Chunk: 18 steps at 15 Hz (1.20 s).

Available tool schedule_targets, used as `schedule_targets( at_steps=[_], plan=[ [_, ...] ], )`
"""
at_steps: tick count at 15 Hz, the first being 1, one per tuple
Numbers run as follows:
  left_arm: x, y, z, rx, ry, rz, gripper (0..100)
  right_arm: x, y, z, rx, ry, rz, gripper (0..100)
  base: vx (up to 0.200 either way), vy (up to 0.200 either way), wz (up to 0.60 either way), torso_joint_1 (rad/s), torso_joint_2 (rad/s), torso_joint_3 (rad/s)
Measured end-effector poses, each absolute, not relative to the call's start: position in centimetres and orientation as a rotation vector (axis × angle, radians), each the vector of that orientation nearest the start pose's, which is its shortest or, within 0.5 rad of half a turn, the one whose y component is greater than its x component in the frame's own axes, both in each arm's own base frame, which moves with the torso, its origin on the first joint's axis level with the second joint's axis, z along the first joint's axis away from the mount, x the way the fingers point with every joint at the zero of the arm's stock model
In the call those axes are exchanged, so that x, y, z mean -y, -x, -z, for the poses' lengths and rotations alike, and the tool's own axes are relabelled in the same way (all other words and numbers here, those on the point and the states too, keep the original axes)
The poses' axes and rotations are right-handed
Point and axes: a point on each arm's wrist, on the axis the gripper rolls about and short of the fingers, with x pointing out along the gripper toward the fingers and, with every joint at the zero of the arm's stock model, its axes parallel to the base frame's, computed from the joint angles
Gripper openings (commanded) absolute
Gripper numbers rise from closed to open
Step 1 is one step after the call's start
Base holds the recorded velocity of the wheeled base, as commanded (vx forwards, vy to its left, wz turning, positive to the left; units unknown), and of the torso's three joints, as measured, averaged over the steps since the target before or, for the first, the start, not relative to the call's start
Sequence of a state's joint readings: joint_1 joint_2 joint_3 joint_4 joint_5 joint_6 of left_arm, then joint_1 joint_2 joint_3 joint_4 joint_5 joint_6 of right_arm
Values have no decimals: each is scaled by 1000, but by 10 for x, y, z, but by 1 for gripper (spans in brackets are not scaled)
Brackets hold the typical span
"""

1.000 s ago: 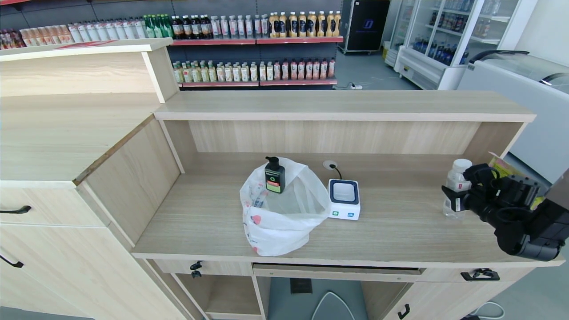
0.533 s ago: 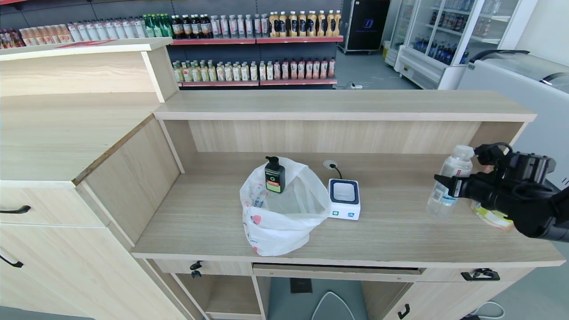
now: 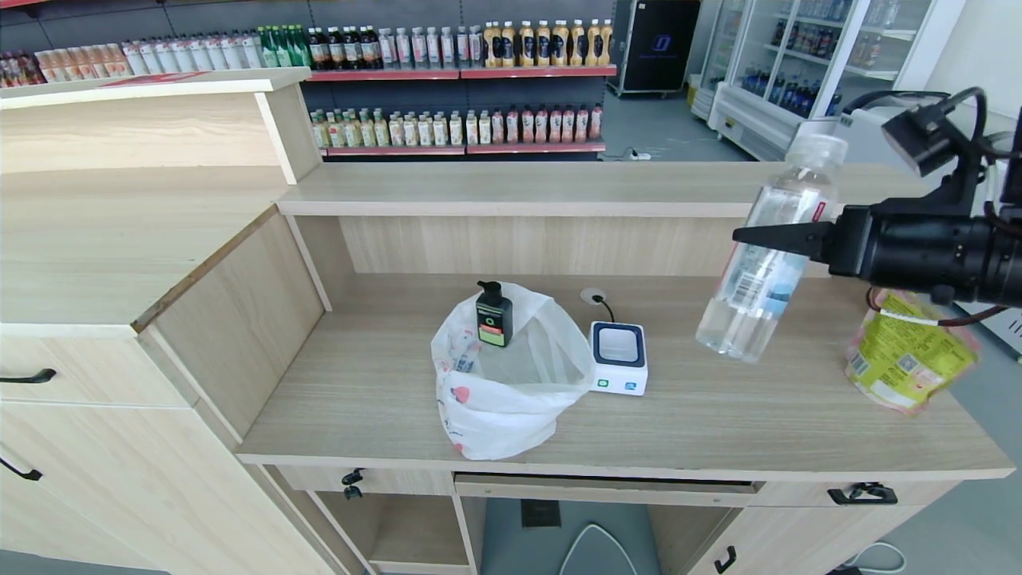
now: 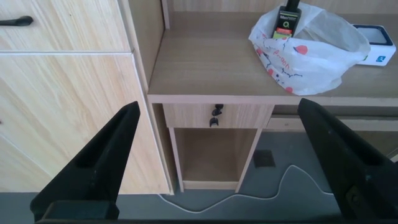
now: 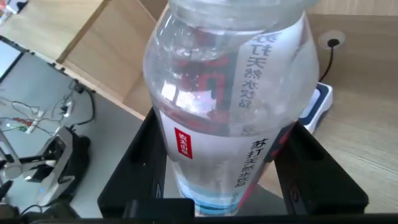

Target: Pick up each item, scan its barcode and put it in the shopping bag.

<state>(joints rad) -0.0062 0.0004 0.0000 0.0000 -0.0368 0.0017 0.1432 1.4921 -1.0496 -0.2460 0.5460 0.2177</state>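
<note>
The left gripper (image 4: 219, 106) is held above counter height in front of the counter's (image 3: 718, 415) left part, jaws wide and holding nothing, probably parked out of the way.

The shopping bag (image 3: 503, 383), thin white crinkled plastic with small prints, slumps mid-counter with its mouth spread to take items. A dark pump bottle (image 3: 493, 315) stands at its 11 o'clock rim.

At the bag's 3 o'clock, just beside it, the scanner (image 3: 617, 355) is a small white box with its glass window facing up.

At the scanner's 2 o'clock the right gripper (image 3: 758, 239) clamps the water bottle (image 3: 750, 295) at mid-body. It is clear ribbed plastic, tilted with its cap up and well above the counter, likely so the barcode can be turned to the window.

At the bottle's 4 o'clock a glossy green pouch (image 3: 906, 351) lies by the counter's right edge — probably next.
</note>
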Motion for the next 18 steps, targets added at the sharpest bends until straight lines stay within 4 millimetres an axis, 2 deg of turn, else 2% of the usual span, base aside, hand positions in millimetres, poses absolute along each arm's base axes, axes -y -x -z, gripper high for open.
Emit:
schedule_targets(
  at_steps=[3, 5, 8, 14, 18],
  plan=[
    [1, 23, -75, 0, -1, 43, 100, -67, -209, -307, -270, -245, -777, 0, 0, 0, 0, 0, 0, 0],
    [1, 23, -75, 0, -1, 43, 100, -71, -178, -315, -296, -240, -837, 0, 0, 0, 0, 0, 0, 0],
    [1, 23, -75, 0, -2, 43, 100, -75, -145, -324, -290, -228, -920, 0, 0, 0, 0, 0, 0, 0],
    [1, 23, -75, 0, -2, 43, 100, -80, -122, -332, -261, -208, -1021, 0, 0, 0, 0, 0, 0, 0],
    [1, 23, -75, 0, -1, 43, 100, -76, -96, -334, -281, -199, -1099, 0, 0, 0, 0, 0, 0, 0]
  ],
)
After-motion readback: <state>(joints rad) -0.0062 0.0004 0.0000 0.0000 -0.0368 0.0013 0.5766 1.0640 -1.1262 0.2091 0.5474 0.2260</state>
